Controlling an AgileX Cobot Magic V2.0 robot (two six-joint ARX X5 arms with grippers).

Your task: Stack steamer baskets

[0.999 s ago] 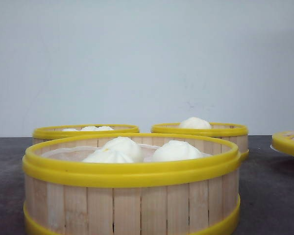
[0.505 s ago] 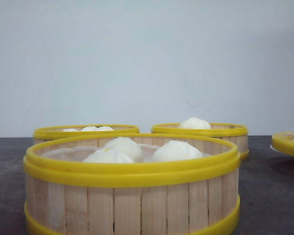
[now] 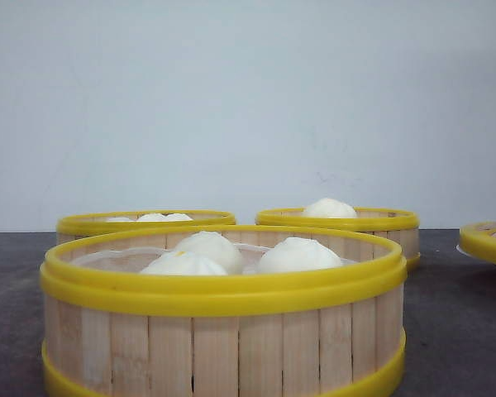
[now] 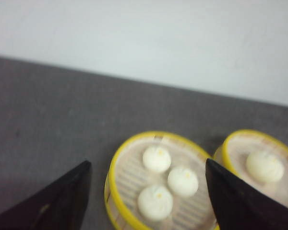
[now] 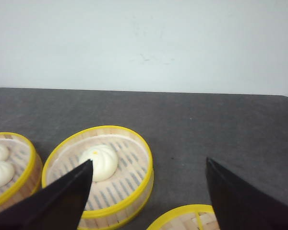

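Observation:
Three steamer baskets stand on the dark table. The nearest one [image 3: 223, 347] fills the front view and holds three white buns. Behind it are a back-left basket [image 3: 145, 223] with buns and a back-right basket [image 3: 339, 222] with one bun. My left gripper [image 4: 148, 163] hangs open above a three-bun basket [image 4: 114, 181], with the one-bun basket [image 4: 225, 149] beside it. My right gripper [image 5: 149, 161] is open above the table beside the one-bun basket [image 5: 105, 128], with a bun-filled basket [image 5: 24, 143] further off. Neither gripper touches anything, and neither appears in the front view.
A fourth yellow-rimmed round piece [image 3: 486, 241] lies at the far right; the right wrist view catches its edge [image 5: 183, 208] under that gripper. A pale wall stands behind the table [image 5: 221, 124]. The table's rounded far corner shows in the right wrist view.

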